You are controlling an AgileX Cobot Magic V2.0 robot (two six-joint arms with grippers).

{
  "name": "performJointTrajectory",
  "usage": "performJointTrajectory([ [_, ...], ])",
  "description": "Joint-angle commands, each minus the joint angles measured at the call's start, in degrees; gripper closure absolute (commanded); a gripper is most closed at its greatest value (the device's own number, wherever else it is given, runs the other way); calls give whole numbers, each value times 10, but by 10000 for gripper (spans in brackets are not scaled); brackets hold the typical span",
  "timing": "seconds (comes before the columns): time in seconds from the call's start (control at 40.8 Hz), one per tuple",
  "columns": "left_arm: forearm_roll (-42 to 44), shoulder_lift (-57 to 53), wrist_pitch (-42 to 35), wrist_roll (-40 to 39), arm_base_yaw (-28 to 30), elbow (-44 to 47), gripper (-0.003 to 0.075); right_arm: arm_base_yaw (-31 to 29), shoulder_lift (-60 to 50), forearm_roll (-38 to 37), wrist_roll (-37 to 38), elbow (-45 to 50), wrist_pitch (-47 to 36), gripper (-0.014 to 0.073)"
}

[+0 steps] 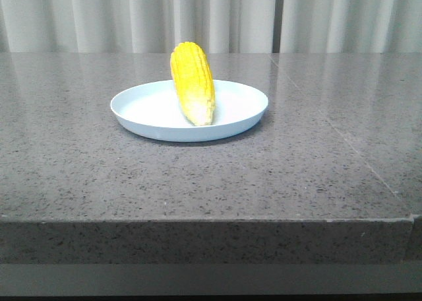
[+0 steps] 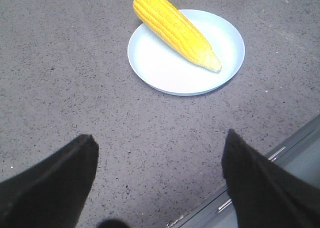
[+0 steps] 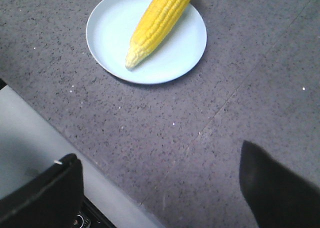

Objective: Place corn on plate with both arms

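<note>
The yellow corn (image 1: 192,81) lies on the pale blue-white plate (image 1: 142,109) near the table's middle, its whitish tip toward the front and its thick end over the back rim. It shows in the left wrist view (image 2: 175,29) on the plate (image 2: 165,70), and in the right wrist view (image 3: 157,23) on the plate (image 3: 107,30). My left gripper (image 2: 159,143) is open and empty, back from the plate over the table's front edge. My right gripper (image 3: 159,158) is open and empty, also back near the front edge. Neither gripper shows in the front view.
The grey speckled stone table (image 1: 297,169) has a seam line (image 1: 343,139) running along its right part. Its front edge (image 1: 198,220) drops to a grey ledge. Pale curtains (image 1: 211,17) hang behind.
</note>
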Motion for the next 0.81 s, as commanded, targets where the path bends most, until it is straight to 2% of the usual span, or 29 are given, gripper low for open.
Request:
performJointTrajectory([
  [0.0,2,0,-40,-5,-4,-15,210,-2,-63,-4,-7,29,-38,-57],
  [0.221,2,0,-42,-5,-4,-15,210,-2,-178,-4,-7,99,-48,-57],
  [0.441,2,0,-42,-5,-4,-15,211,-2,-230,-4,-7,109,-56,-57],
  [0.515,2,0,-40,-5,-4,-15,244,-2,-231,-4,-7,109,-57,-55],
  [0.564,2,0,-38,-5,-4,-15,292,-2,-231,-4,-7,109,-57,-39],
  [0.637,2,0,-38,-5,-4,-15,381,-2,-231,-4,-7,109,-57,34],
  [0.735,2,0,-38,-5,-4,-15,520,-2,-231,-4,-7,109,-57,198],
  [0.784,2,0,-38,-5,-4,-15,571,-2,-231,-4,-7,109,-57,307],
])
